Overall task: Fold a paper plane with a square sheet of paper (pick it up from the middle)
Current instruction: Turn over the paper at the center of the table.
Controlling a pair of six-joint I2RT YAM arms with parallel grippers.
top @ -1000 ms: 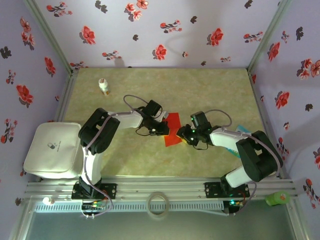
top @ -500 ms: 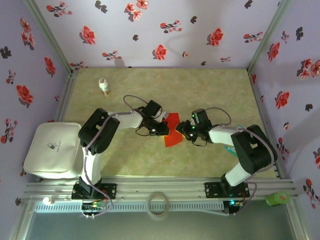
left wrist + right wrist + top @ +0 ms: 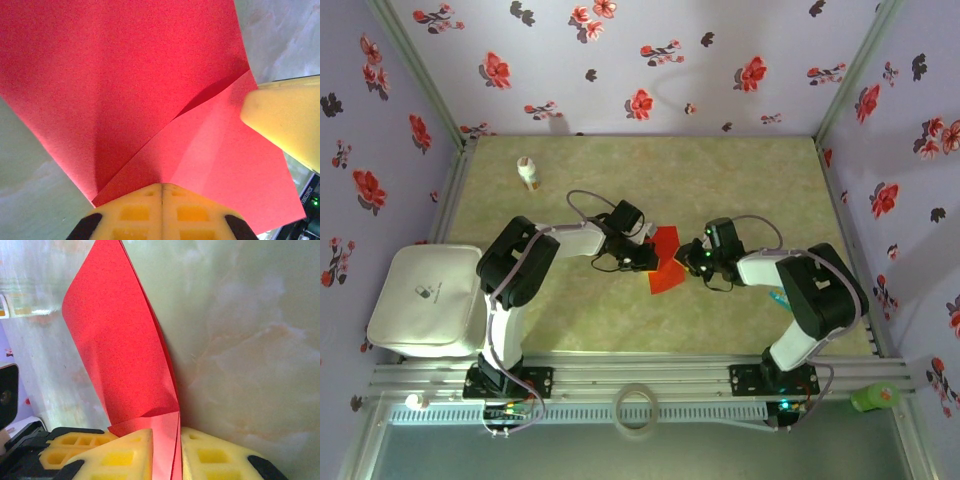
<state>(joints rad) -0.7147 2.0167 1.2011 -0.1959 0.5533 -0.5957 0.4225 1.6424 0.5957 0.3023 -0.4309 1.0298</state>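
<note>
From above, the red sheet of paper (image 3: 666,262) sits mid-table (image 3: 720,180) between the left gripper (image 3: 646,258) and the right gripper (image 3: 690,262).

Left wrist: the left gripper (image 3: 162,192) is clamped flat on the sheet's (image 3: 125,75) near edge. If the arms pull apart, the paper may tear or the crease may skew.

Right wrist: the right gripper (image 3: 167,432) is nearly closed and is around a raised edge, not yet pinching it. The sheet (image 3: 120,340) is thin, with folded flaps bowing open.

square sheet of paper (image 3: 666,262) on table (image 3: 740,180), between left hand (image 3: 649,257) and right hand (image 3: 688,263), bottle (image 3: 528,173) behind at left
</note>
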